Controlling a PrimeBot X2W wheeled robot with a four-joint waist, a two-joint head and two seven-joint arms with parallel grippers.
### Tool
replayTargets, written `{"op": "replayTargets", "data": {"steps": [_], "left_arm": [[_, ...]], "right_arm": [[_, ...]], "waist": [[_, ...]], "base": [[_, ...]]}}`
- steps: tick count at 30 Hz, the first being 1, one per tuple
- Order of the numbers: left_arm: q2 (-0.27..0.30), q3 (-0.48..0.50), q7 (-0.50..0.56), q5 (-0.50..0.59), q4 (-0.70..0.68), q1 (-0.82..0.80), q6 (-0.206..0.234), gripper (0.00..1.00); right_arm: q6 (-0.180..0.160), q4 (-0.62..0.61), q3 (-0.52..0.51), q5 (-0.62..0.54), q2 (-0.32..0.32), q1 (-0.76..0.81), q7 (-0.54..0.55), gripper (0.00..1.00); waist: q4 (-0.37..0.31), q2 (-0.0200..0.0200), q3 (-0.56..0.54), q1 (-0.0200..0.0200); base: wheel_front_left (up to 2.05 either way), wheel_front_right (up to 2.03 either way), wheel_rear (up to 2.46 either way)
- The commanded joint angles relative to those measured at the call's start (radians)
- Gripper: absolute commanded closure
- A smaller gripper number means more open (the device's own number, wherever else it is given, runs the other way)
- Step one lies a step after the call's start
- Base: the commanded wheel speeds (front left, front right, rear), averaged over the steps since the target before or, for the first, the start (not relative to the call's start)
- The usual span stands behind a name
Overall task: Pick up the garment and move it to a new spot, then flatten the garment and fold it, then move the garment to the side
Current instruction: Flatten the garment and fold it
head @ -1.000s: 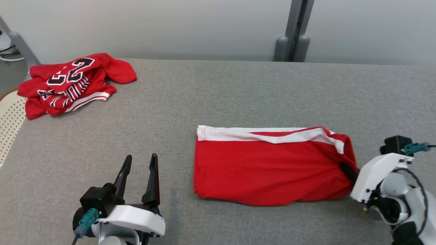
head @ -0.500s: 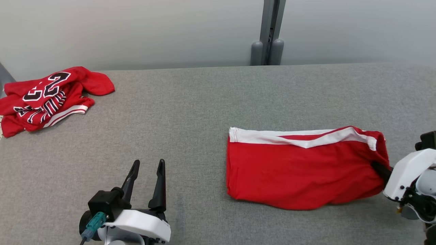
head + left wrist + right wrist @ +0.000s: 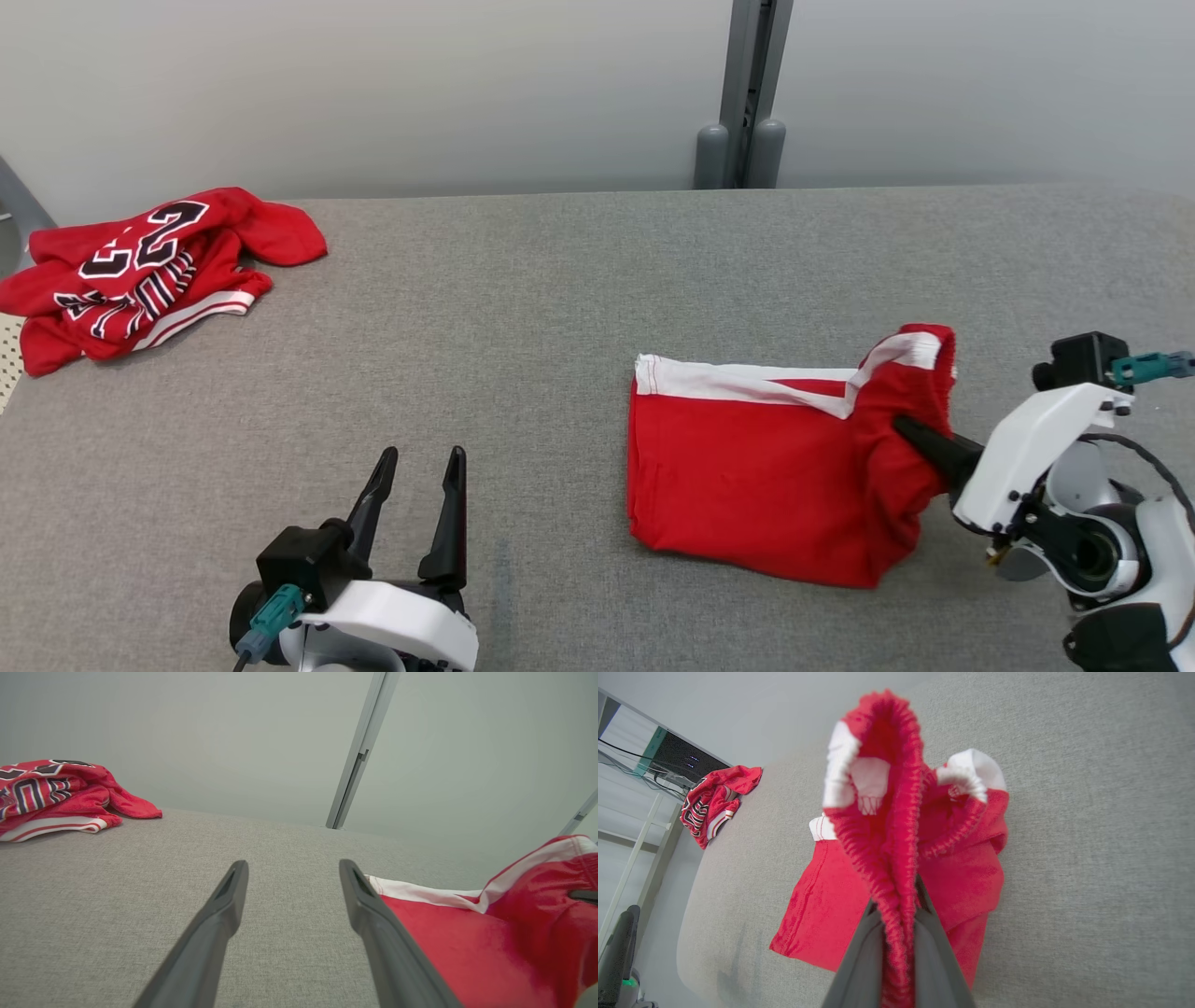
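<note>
Status from our side:

- Right fingers [image 3: 934, 448] are pinched nearly closed on the elastic waistband of the red shorts [image 3: 766, 476]. In the right wrist view the ribbed band runs straight up between the two fingers [image 3: 864, 961], so we have a firm hold on the cloth.
- The waistband end is lifted off the table [image 3: 523, 308] and bunched into a hump. The white side stripe bends upward there.
- The rest of the shorts lies flat on the table, right of centre in the head view. The white-trimmed hem is toward the far side, and the left edge is folded and square.
- Left fingers [image 3: 446, 523] are spread wide with nothing between them. They are low at the near left and point away from us over bare table. In the left wrist view the shorts [image 3: 467, 952] sit just off to the right of those fingers [image 3: 373, 914], not touching.
- A second red garment, a jersey [image 3: 140, 275] with black-and-white numbers, is crumpled at the far left corner of the table, well apart from the shorts.
- A grey post [image 3: 747, 93] stands behind the table's far edge.
</note>
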Motion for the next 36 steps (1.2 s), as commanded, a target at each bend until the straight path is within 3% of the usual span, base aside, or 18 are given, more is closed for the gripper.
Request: {"op": "replayTargets", "data": {"steps": [1, 12, 28, 31, 32, 33, 36], "left_arm": [[0.004, -0.001, -0.002, -0.006, 0.000, -0.012, -0.005, 0.00], [0.004, -0.025, -0.002, -0.025, -0.001, -0.034, -0.001, 0.00], [0.004, -0.078, -0.002, -0.065, 0.003, -0.071, 0.011, 0.00], [0.004, -0.081, -0.002, -0.071, 0.004, -0.077, 0.011, 0.00], [0.004, -0.081, -0.002, -0.070, 0.004, -0.078, 0.012, 0.00], [0.004, -0.081, -0.002, -0.070, 0.004, -0.079, 0.013, 0.00], [0.004, -0.082, -0.002, -0.071, 0.005, -0.079, 0.014, 0.00]], "right_arm": [[0.000, -0.013, -0.003, 0.008, 0.016, 0.004, 0.012, 1.00], [0.000, 0.058, 0.037, -0.042, 0.113, -0.081, 0.014, 1.00], [0.000, 0.401, 0.230, 0.082, 0.121, -0.240, -0.138, 0.98], [0.000, 0.453, 0.268, 0.111, 0.122, -0.275, -0.169, 0.53], [0.000, 0.467, 0.285, 0.121, 0.122, -0.283, -0.177, 0.10], [0.000, 0.477, 0.301, 0.132, 0.122, -0.290, -0.188, 0.00], [0.000, 0.493, 0.348, 0.164, 0.121, -0.309, -0.214, 0.00]], "waist": [[0.005, 0.0000, 0.000, 0.0000], [0.045, 0.0000, 0.012, 0.0000], [0.114, 0.0000, 0.034, 0.0000], [0.123, 0.0000, 0.036, 0.0000], [0.124, 0.0000, 0.036, 0.0000], [0.126, 0.0000, 0.036, 0.0000], [0.128, 0.0000, 0.035, 0.0000]], "base": [[0.00, 0.00, 0.00], [0.00, 0.00, 0.00], [0.00, 0.00, 0.00], [0.00, 0.00, 0.00], [0.00, 0.00, 0.00], [0.00, 0.00, 0.00], [0.00, 0.00, 0.00]]}}
